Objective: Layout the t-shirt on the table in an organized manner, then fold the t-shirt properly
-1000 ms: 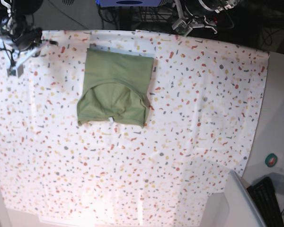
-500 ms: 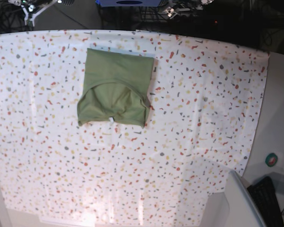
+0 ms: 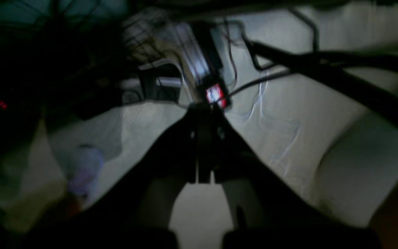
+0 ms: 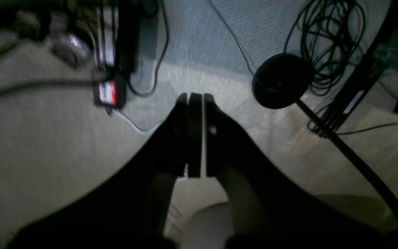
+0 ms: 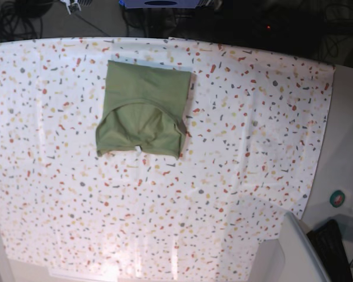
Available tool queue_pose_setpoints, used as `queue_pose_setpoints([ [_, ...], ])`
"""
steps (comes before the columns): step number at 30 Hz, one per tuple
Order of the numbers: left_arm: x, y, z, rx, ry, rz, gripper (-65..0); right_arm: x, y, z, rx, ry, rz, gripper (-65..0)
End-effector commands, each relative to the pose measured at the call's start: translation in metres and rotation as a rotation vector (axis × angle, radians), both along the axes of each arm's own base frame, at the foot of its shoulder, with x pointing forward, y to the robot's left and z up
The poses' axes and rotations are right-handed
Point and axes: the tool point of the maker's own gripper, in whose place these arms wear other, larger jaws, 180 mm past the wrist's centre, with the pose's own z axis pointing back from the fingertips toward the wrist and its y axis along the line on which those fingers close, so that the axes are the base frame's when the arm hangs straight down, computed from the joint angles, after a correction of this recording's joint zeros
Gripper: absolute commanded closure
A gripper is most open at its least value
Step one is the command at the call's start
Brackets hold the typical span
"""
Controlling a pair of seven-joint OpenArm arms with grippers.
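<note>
t-shirt (image 5: 143, 108) (folded) sole obstacle, table (image 5: 253, 147) open

— What lies on the wide table (image 5: 253, 176) with its white cloth cover flecked red, orange, yellow and grey?

— The olive-green soft cotton t-shirt (image 5: 144, 108), folded into a compact rectangle, its small white tag (image 5: 137, 147) at the near edge.

— And the jaws?

— Neither pair shows — placing anything relative to them isn't possible here.
</note>
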Motion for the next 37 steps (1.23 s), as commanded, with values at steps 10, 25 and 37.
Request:
queue_pose_setpoints([
  [10,0.021,0.010,-0.005,0.039,0.016,0.279,0.0,0.035,-0.016,-0.002,-0.033,-0.026,0.026,0.0],
  [25,0.061,0.024,-0.007,0.058,-0.027,0.265,0.0,0.039,0.013,-0.006,0.010,-0.032,0.012,0.0],
  [37,0.065,0.051,-0.006,0.098,-0.040,0.257,0.0,0.042,0.033,-0.007,0.040,-0.037,0.008,0.0],
])
